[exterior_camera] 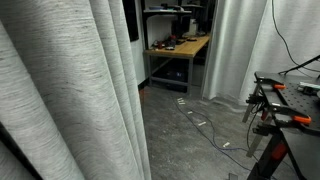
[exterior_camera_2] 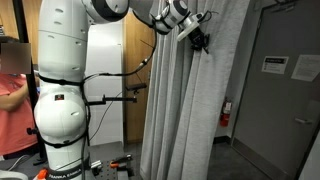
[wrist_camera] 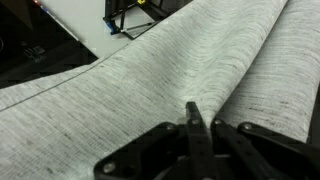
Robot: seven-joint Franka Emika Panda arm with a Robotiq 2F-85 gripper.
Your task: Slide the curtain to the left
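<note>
Against the pincer (wrist_camera: pixel 190 112), the curtain (wrist_camera: pixel 150 70)

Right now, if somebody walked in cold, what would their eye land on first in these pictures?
The light-grey woven curtain dominates, filling much of an exterior view in deep folds. Beside it stands the white robot arm, reaching up high to the curtain's edge. In the wrist view its fingers look closed on a fold of the fabric.
</note>
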